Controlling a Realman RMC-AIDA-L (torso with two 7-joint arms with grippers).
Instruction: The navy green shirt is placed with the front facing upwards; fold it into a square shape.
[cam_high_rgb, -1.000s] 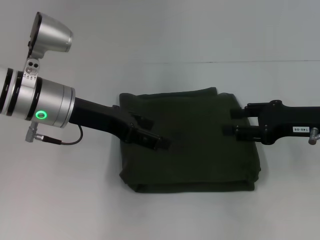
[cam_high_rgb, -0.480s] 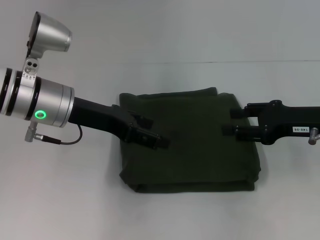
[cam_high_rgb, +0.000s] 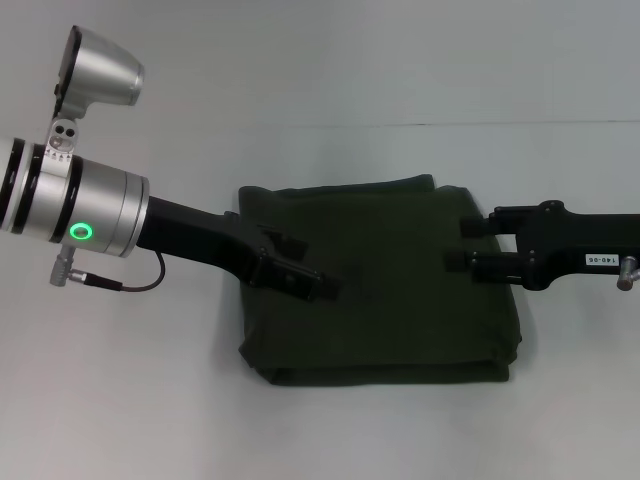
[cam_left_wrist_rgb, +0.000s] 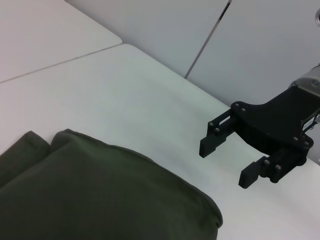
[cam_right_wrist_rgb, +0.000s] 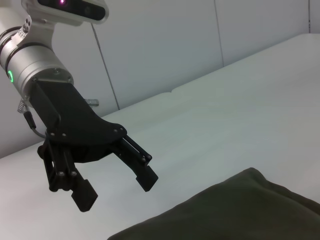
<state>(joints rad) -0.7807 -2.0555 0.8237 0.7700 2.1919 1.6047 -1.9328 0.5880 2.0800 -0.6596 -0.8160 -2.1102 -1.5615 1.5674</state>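
The navy green shirt (cam_high_rgb: 390, 290) lies folded into a rough square at the middle of the white table, with layered edges along its near side and no print showing. My left gripper (cam_high_rgb: 312, 266) hovers open over the shirt's left part, holding nothing. My right gripper (cam_high_rgb: 458, 243) hovers open over the shirt's right edge, also holding nothing. In the left wrist view, a rounded corner of the shirt (cam_left_wrist_rgb: 90, 195) shows, and the right gripper (cam_left_wrist_rgb: 225, 165) hangs open above the table. The right wrist view has the left gripper (cam_right_wrist_rgb: 116, 190) open above the table beside the shirt (cam_right_wrist_rgb: 240, 210).
The white table (cam_high_rgb: 120, 400) surrounds the shirt on every side, with a seam running across its far part (cam_high_rgb: 400, 125). A grey wall with panel joints (cam_right_wrist_rgb: 165, 45) stands behind the table. A thin black cable (cam_high_rgb: 140, 285) hangs under the left arm.
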